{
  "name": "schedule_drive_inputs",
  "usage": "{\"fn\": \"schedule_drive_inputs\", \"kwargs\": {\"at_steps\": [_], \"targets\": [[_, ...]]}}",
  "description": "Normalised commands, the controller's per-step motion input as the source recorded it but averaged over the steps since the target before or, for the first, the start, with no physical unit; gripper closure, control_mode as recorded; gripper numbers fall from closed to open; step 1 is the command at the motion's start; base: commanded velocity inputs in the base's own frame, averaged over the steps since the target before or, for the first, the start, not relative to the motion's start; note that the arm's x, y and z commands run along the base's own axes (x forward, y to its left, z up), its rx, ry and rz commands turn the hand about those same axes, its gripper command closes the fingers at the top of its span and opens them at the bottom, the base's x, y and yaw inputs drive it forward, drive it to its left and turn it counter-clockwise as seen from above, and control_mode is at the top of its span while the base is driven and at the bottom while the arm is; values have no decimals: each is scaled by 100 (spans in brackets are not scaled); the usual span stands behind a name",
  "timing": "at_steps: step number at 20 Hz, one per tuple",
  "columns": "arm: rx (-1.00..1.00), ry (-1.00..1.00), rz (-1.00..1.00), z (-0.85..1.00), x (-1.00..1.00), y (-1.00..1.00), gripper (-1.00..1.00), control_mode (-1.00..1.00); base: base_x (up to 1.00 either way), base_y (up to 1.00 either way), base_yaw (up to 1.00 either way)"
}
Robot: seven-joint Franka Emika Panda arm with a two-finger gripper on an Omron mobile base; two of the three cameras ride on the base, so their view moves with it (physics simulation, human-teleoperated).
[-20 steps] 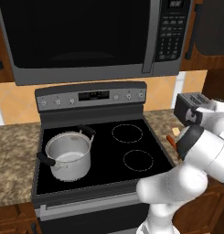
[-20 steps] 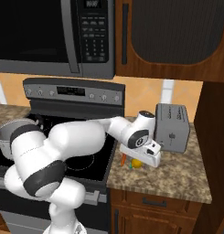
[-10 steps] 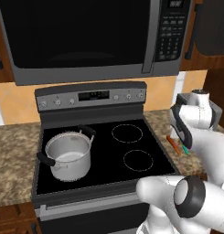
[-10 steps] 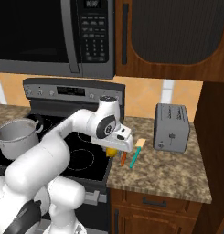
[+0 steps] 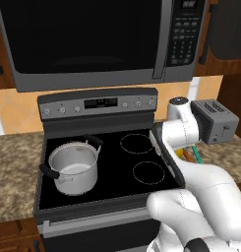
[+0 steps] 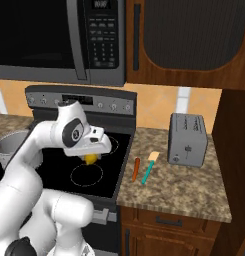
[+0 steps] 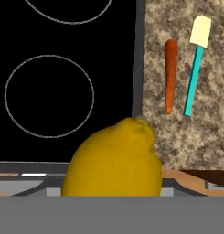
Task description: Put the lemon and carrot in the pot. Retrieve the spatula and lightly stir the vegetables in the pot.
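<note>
Four ringed burners are marked on the black glass cooktop (image 5: 112, 162), which is set between two speckled granite counters (image 6: 179, 185) beneath a dark microwave (image 5: 87, 39); a wood cabinet (image 6: 189, 40) hangs to the right of it. A silver toaster (image 6: 186, 140) is stood on the right-hand counter near the wall. The pot (image 5: 73, 167) is placed on the front left burner, black handles out to the sides, and nothing can be made out inside it. The lemon (image 7: 113, 162) is pinched in the gripper (image 6: 91, 156) and carried above the right side of the stove, well apart from the pot; the finger tips themselves are hidden behind the fruit in the hand view. The carrot (image 7: 170, 75) and the spatula (image 7: 194, 64), teal-handled with a pale head, are laid side by side on the right counter, just beside the stove's edge, close together without touching.
</note>
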Motion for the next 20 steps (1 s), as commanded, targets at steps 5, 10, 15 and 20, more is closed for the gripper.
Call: {"fn": "schedule_drive_inputs", "kwargs": {"at_steps": [5, 10, 15, 20], "targets": [[-8, 0, 21, 32, 0, 100, 100, -100, 0, 0, 0], [-6, 0, 17, 42, 0, 100, 100, -100, 0, 0, 0], [-1, 0, 13, 34, 0, 100, 100, -100, 0, 0, 0], [0, 0, 8, 15, 13, 100, 100, -100, 0, 0, 0]]}}
